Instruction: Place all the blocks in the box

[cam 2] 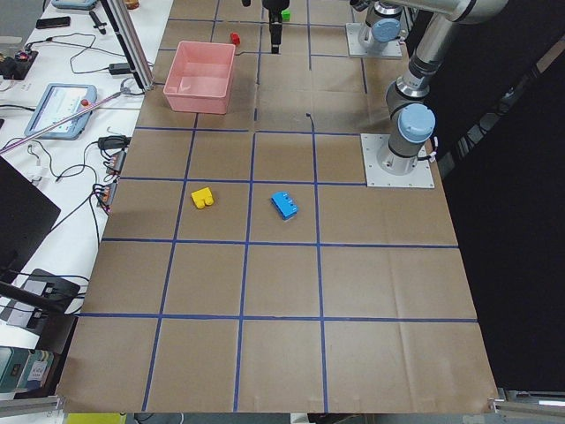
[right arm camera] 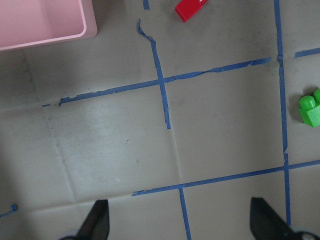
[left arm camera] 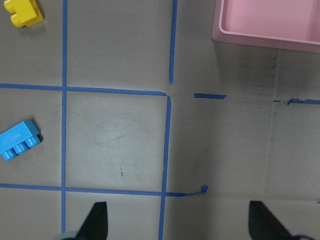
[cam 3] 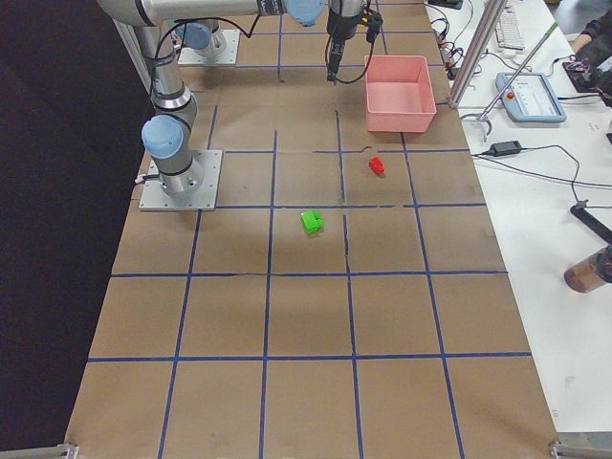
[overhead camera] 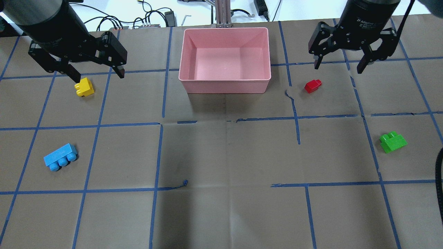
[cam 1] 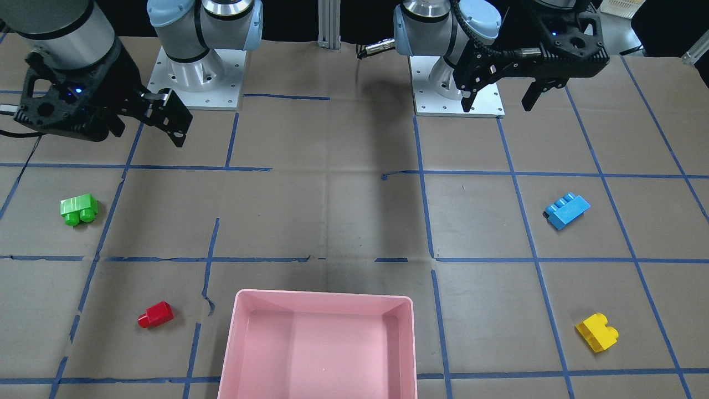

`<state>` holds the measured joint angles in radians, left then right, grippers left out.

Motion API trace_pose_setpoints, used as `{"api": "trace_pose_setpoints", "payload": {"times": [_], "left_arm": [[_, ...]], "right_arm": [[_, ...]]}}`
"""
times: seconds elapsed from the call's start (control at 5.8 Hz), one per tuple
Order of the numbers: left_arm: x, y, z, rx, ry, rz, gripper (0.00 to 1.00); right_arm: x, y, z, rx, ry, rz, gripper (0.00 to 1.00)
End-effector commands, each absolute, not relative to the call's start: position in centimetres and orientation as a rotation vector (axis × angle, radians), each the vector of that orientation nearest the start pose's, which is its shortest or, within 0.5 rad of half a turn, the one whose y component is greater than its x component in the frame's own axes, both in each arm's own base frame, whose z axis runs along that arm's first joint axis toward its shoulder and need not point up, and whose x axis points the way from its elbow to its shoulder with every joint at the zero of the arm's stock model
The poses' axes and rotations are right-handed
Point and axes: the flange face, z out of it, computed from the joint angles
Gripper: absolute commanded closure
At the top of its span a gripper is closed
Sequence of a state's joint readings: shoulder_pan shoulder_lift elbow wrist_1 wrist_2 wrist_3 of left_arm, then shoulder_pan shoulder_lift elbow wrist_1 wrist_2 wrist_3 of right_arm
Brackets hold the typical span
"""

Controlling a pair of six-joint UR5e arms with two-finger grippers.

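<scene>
The pink box (overhead camera: 225,86) stands empty at the table's far middle. The yellow block (overhead camera: 84,86) lies left of it, and the blue block (overhead camera: 60,157) lies nearer me on the left. The red block (overhead camera: 313,85) lies right of the box and the green block (overhead camera: 392,141) at the near right. My left gripper (overhead camera: 98,71) hangs open and empty above the table, well to the near right of the yellow block. My right gripper (overhead camera: 338,67) hangs open and empty, up and to the right of the red block. All four blocks lie outside the box.
Brown paper with blue tape grid lines (overhead camera: 159,152) covers the table. The arm bases (cam 1: 199,77) are bolted at my edge. Cables and devices (overhead camera: 152,20) lie beyond the far edge, behind the box.
</scene>
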<state>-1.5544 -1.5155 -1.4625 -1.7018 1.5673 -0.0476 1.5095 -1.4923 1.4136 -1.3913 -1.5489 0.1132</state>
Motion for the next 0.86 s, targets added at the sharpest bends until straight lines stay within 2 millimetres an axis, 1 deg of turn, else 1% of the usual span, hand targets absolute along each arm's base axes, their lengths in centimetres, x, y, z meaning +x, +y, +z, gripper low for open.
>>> {"api": "trace_pose_setpoints", "payload": {"times": [0.0, 0.17, 0.34, 0.52, 0.69], "left_arm": [[-11.7, -46.9, 55.4, -0.101, 3.129, -0.046, 0.00], [-9.6, -47.2, 55.4, 0.160, 3.061, -0.031, 0.01], [-6.1, -47.1, 54.8, 0.127, 3.064, -0.001, 0.09], [-0.9, -46.2, 52.1, -0.013, 3.081, 0.089, 0.09], [2.6, -43.9, 50.7, 0.055, 3.089, 0.072, 0.15]], "right_arm": [[8.2, -52.5, 50.5, 0.250, 3.103, 0.164, 0.00], [7.9, -52.5, 50.6, 0.210, 3.106, 0.161, 0.00], [5.6, -52.8, 50.6, 0.171, 3.104, 0.159, 0.00], [1.3, -53.3, 50.2, 0.083, 3.094, 0.161, 0.00], [-3.1, -53.5, 50.0, -0.052, 3.087, 0.154, 0.00]]}}
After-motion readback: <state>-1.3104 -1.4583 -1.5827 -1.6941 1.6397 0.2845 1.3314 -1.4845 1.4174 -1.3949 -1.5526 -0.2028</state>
